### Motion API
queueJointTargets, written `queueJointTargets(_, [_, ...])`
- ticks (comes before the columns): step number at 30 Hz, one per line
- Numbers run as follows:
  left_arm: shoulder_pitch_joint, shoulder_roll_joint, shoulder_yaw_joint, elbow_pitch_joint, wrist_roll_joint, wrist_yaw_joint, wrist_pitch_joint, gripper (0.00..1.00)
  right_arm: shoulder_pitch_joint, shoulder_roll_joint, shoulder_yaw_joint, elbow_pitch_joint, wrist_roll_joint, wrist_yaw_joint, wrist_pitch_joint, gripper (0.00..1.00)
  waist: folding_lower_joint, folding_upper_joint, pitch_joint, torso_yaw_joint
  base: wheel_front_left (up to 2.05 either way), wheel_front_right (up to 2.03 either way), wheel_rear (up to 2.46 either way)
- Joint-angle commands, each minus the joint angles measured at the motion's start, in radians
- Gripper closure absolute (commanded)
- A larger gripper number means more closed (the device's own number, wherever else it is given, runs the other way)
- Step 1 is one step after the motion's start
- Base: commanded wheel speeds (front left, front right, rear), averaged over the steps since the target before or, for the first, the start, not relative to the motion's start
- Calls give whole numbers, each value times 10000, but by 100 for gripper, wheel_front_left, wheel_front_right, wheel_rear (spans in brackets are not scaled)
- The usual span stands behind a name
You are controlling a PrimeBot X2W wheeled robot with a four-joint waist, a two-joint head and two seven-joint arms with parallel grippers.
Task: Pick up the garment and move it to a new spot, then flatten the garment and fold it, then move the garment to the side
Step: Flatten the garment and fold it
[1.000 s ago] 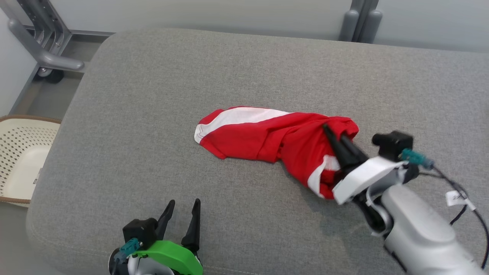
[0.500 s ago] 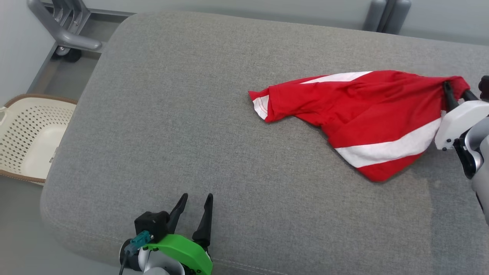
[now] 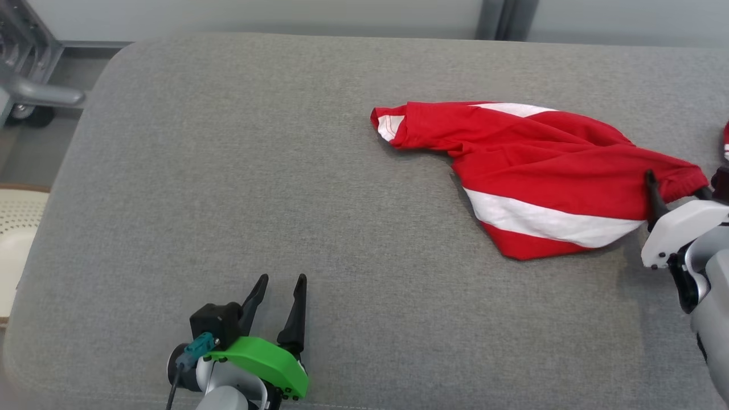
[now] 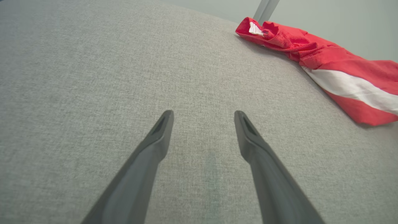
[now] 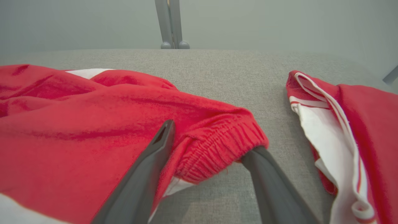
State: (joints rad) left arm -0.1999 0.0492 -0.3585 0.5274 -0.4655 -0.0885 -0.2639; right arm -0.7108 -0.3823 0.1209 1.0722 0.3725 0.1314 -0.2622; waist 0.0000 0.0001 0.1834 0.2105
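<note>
Right pincer (image 5: 210, 138) agape astride waistband (image 5: 227, 133) of garment (image 5: 77, 124).

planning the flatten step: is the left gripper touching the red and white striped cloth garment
No, the left gripper stands open over the grey fabric cushion, with the red and white garment lying apart from it.

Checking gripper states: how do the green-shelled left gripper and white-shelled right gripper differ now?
Shell: left gripper green, right gripper white. Place: left gripper is over bare grey fabric cushion, apart from the red-and-white garment; right gripper straddles its elastic waistband. Both stand open.
</note>
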Motion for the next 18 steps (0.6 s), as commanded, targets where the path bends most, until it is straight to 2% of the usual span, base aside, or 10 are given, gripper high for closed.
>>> queueJointTargets(1, [-166, 37, 71, 52, 76, -68, 0, 0, 475, 148, 1, -223, -45, -16, -29, 0, 0, -1, -321, -1024, 0, 0, 0])
queueJointTargets(7, [-99, 37, 61, 101, 22, -123, 0, 0, 1765, 669, 345, -776, 213, -16, -29, 0, 0, -1, -485, -1700, 0, 0, 0])
queueJointTargets(12, [1, 40, 125, 183, -7, -146, 0, 0, 2615, 882, 771, -1325, 639, -16, -30, 0, 0, -1, -567, -1935, 0, 0, 0])
queueJointTargets(18, [123, 43, 226, 180, 14, -169, 0, 0, 3964, 1166, 614, -3151, 1862, -14, -31, 0, 0, -1, -716, -2048, 0, 0, 0])
